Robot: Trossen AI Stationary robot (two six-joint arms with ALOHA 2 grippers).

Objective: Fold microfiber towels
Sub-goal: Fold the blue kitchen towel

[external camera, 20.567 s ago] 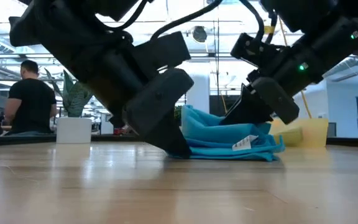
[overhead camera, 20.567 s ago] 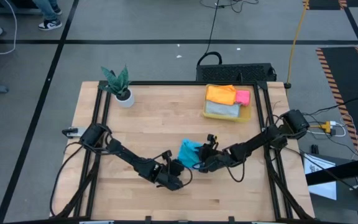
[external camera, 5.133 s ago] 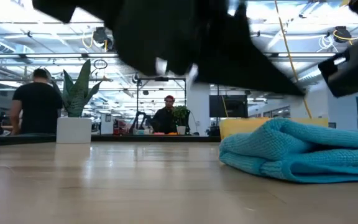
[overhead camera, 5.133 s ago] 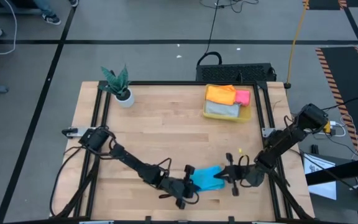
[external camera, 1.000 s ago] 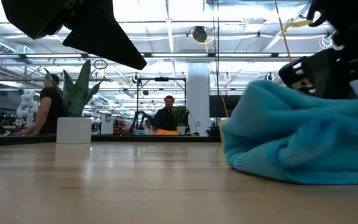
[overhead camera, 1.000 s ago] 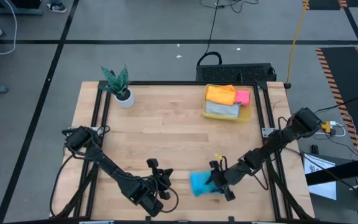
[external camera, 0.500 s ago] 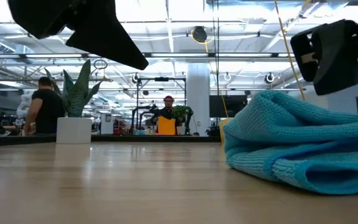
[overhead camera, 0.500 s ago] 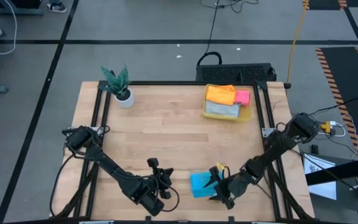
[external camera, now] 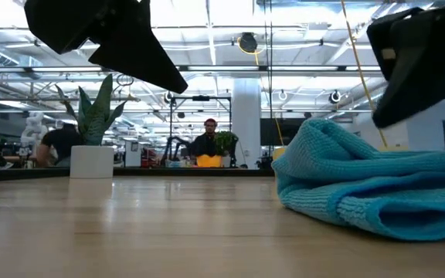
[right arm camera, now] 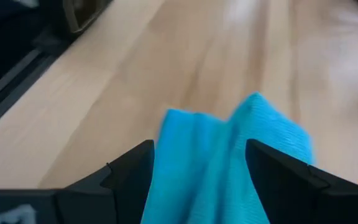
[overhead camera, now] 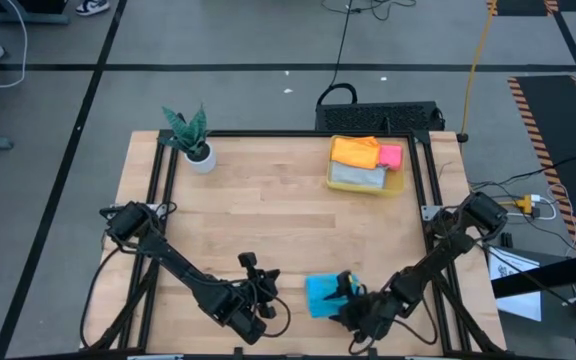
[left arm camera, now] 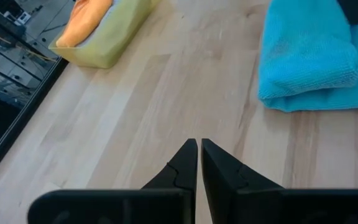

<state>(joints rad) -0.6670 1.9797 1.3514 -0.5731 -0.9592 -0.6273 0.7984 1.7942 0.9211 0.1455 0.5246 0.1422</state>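
A bright blue microfiber towel (overhead camera: 320, 296) lies folded over in a low heap near the table's near edge, resting on its underside (external camera: 361, 185). My right gripper (right arm camera: 199, 147) is open at the towel's near right corner. Its fingers stand apart over the cloth (right arm camera: 229, 155) and slant down toward the far left. In the low view it (external camera: 408, 69) hangs just above the towel. My left gripper (left arm camera: 199, 147) is shut, above bare wood to the left of the towel (left arm camera: 309, 56). Orange (overhead camera: 355, 150), pink (overhead camera: 390, 156) and grey (overhead camera: 358, 176) towels lie in the yellow bin (overhead camera: 396, 186).
The yellow bin (left arm camera: 114, 43) stands at the table's far right. A potted plant (overhead camera: 193, 140) stands at the far left corner. Black frame rails (overhead camera: 163, 180) run along the table's edges. Bare wood (overhead camera: 268, 210) fills the middle. People show in the room beyond (external camera: 207, 147).
My right gripper has let go of the blue towel, drawn back toward the table's near edge and turned. The towel's raised right part has dropped, and the cloth now lies lower and flatter, nearer the table's near edge and a little further right.
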